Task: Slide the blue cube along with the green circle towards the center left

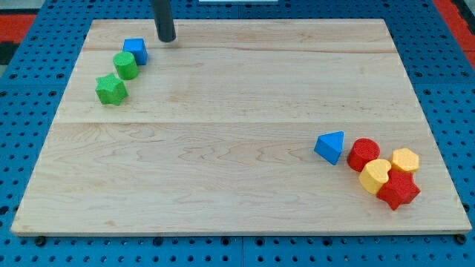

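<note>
A blue cube (136,50) sits near the view's top left of the wooden board (237,133). A green circle (125,65) touches it just below and to the left. A green star (111,90) lies right below the circle. My tip (167,38) is on the board a short way to the right of the blue cube and slightly above it, not touching it.
A cluster sits at the view's bottom right: a blue triangle (330,147), a red circle (363,154), a yellow block (375,176), a yellow hexagon (404,160) and a red star (399,190). A blue pegboard surrounds the board.
</note>
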